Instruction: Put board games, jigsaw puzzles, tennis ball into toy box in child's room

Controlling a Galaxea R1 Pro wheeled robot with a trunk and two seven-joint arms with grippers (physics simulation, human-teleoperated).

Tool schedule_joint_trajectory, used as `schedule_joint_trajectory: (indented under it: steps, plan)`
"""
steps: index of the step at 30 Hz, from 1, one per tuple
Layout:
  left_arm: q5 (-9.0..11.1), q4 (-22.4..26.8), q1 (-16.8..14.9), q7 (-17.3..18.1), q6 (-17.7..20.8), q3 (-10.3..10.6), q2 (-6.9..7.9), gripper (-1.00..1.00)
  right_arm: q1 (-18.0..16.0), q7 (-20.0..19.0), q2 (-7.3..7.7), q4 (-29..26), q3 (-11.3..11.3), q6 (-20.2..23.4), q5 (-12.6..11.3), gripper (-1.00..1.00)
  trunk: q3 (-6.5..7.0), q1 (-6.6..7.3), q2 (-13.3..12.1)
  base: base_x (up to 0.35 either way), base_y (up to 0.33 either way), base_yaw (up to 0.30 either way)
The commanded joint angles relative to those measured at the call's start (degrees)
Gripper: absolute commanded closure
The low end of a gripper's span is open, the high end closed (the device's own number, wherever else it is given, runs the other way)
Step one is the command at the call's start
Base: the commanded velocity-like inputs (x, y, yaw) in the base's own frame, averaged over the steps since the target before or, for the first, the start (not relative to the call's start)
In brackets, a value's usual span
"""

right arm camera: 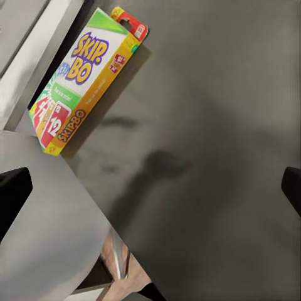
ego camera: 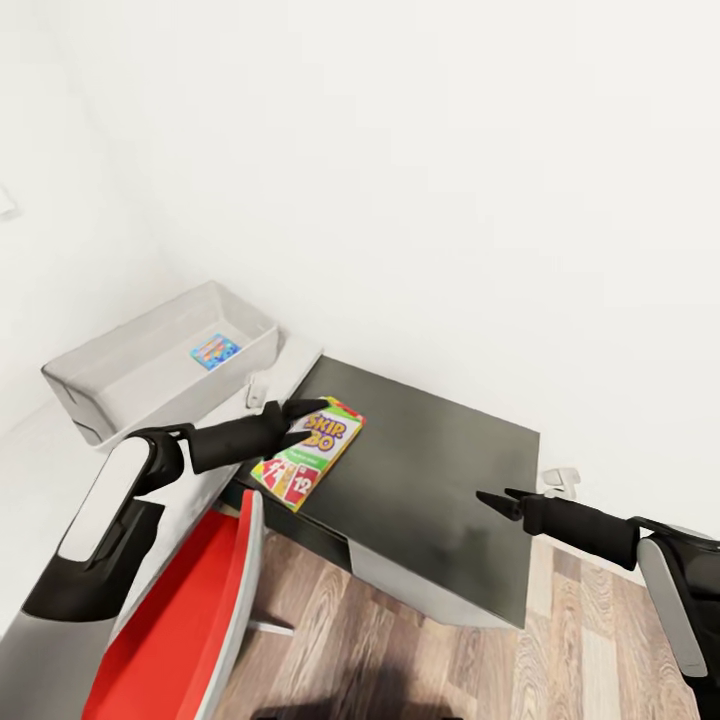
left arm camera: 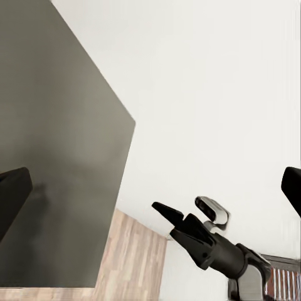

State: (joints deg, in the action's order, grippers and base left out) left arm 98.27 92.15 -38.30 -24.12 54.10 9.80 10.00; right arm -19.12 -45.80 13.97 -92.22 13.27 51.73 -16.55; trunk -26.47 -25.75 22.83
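The rainbow SKIP-BO board game [ego camera: 312,455] lies flat at the left edge of the dark cabinet top [ego camera: 440,470], and its front face shows in the right wrist view [right arm camera: 84,81]. My left gripper [ego camera: 303,421] hovers open just over the box's far end, with nothing between its fingers [left arm camera: 12,191]. The light-grey toy box [ego camera: 120,375] stands on the pale table [ego camera: 35,445] to the left, and a mostly blue board game [ego camera: 215,350] lies inside it. My right gripper [ego camera: 500,497] hangs open over the cabinet's right part, apart from the game.
A red chair [ego camera: 190,600] stands close in front, under my left arm. Wood-plank floor [ego camera: 420,660] lies below the cabinet. White walls close the corner behind. The small grey-white camera on my right wrist shows by the cabinet's right edge.
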Motion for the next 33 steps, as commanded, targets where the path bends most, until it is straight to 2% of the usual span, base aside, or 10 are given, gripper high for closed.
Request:
schedule_joint_trajectory:
  steps: [1,7,11,12,15,16,20,33]
  plan:
    - [0.59,0.05,0.20,0.55,-0.03,-0.14,0.41,-1.00,-0.05,-0.20,-0.03,-0.03,0.00,0.25,0.04,-1.00,0.01,-0.04,0.09,0.000,0.000,-0.071]
    - [0.55,0.05,0.80,4.67,-0.02,-0.80,1.45,-1.00,0.01,-0.21,-0.16,-0.03,-0.18,0.23,0.07,-1.00,0.58,-0.04,0.09,0.000,0.000,-0.068]
    - [0.64,0.05,1.74,8.95,0.31,-2.84,1.92,-1.00,0.03,-0.18,-0.21,-0.05,-0.28,0.19,0.10,-1.00,0.95,-0.04,0.09,0.000,0.000,-0.066]
    - [0.64,0.05,1.74,8.95,0.31,-2.84,1.92,-1.00,0.03,-0.18,-0.21,-0.05,-0.28,0.19,0.10,-1.00,1.05,-0.04,0.09,0.000,0.000,-0.065]
    - [0.71,0.05,2.92,13.05,0.48,-3.75,1.89,-1.00,0.04,-0.17,-0.19,-0.06,-0.31,0.16,0.11,-1.00,1.33,-0.04,0.09,0.000,0.000,-0.065]
    - [0.71,0.05,2.92,13.05,0.48,-3.75,1.89,-1.00,0.04,-0.17,-0.19,-0.06,-0.31,0.16,0.11,-1.00,1.42,-0.04,0.09,0.000,0.000,-0.064]
    - [0.76,0.05,3.81,16.66,0.61,-4.22,1.69,-1.00,0.04,-0.17,-0.37,-0.04,-0.38,0.14,0.11,-1.00,1.80,-0.04,0.09,0.000,0.000,-0.064]
    - [0.78,0.02,5.68,19.00,0.65,-5.05,2.13,-1.00,0.12,-0.24,-0.52,-0.04,-1.22,0.07,0.15,-1.00,3.02,-0.04,0.09,0.000,0.000,-0.029]
